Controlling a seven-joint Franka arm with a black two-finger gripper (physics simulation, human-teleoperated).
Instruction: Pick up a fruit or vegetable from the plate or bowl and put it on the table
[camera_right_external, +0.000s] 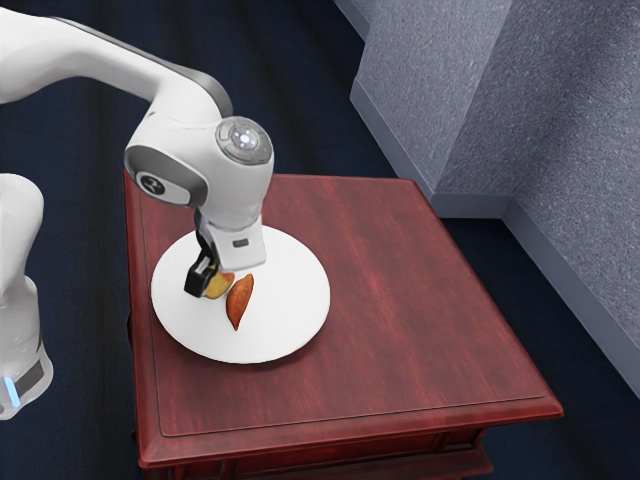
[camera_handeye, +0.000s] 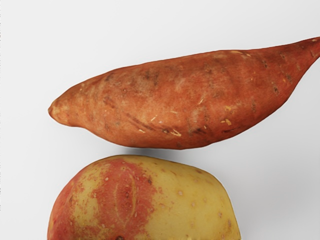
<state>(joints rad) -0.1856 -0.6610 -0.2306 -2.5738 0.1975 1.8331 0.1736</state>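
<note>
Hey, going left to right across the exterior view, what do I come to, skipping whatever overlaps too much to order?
The robot's base, the yellow-and-red potato, the sweet potato, the gray-blue wall.

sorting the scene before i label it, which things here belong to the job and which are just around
Part of the job:
- sweet potato and yellow-red potato, either fits the task
- white plate, holding both
- red-brown table, where one should go
- gripper, by the yellow-red potato

Just around:
- speckled wall
- dark floor
</note>
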